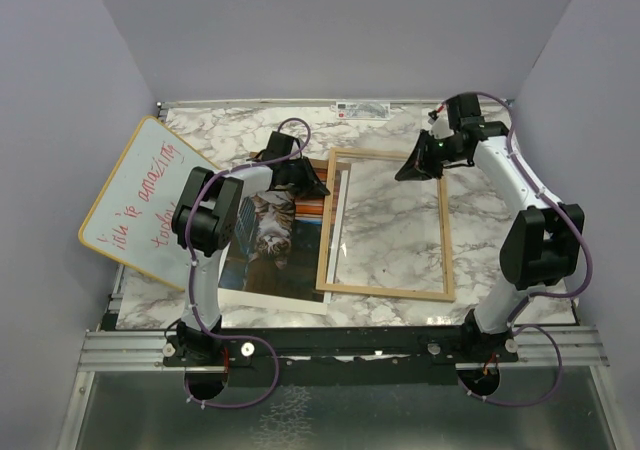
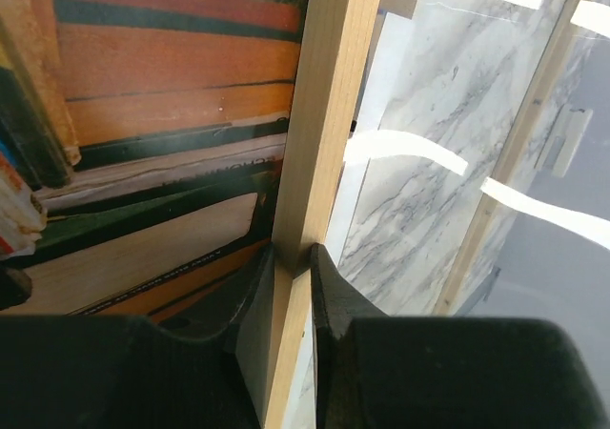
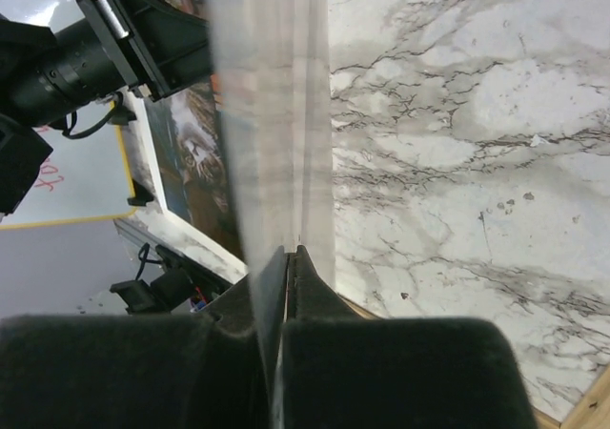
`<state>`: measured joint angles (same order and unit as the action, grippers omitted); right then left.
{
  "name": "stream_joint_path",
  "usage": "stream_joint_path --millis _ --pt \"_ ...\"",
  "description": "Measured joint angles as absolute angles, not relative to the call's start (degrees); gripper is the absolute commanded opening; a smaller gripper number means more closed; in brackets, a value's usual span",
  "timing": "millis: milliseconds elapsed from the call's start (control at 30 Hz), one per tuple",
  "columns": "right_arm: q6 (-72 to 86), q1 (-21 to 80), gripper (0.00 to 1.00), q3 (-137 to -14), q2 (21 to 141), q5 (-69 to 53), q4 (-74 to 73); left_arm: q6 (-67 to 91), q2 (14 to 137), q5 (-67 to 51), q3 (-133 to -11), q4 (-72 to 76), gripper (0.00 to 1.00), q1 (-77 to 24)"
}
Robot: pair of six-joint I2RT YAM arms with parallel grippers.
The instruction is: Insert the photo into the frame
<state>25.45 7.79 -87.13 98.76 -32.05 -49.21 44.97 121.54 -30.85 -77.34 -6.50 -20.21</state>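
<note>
**Operator:** Start at the left. Any legible text?

**Technician:** Left of the left pincer (image 1: 300, 178) lies the whiteboard (image 1: 140, 200), which carries red handwriting. The words "is amazing" can be read; the other words are less clear.

**Operator:** State of that pincer?

**Technician:** Grasping. Both pads press the left wooden rail of the frame (image 2: 329, 114). The photo (image 1: 268, 245) lies flat on the table (image 1: 400, 125), image up. It sits to the left of the pincer and nearer the arm bases, with its right margin beneath that rail (spine lettering on the pictured books is blurred).

**Operator:** And to the right?

**Technician:** The right pincer (image 3: 289, 250) is clenched on a thin transparent edge, the clear pane (image 3: 272, 114), at the far side of the frame. Farther off and to its left, a white label strip (image 1: 360, 107) sits at the table's far edge. Its print is too small to read.
</note>
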Motion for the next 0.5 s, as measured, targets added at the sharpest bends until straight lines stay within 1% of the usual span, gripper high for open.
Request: stream_joint_path --millis 333,500 --pt "26.17 7.79 0.01 -80.51 98.78 -36.62 -42.48 44.91 121.99 -30.85 -78.3 -7.31 0.19 -20.29" --pt "26.83 7.75 0.01 -78.61 98.78 -37.98 -42.06 44.88 122.06 -30.85 -78.52 -7.66 0.19 -20.29"
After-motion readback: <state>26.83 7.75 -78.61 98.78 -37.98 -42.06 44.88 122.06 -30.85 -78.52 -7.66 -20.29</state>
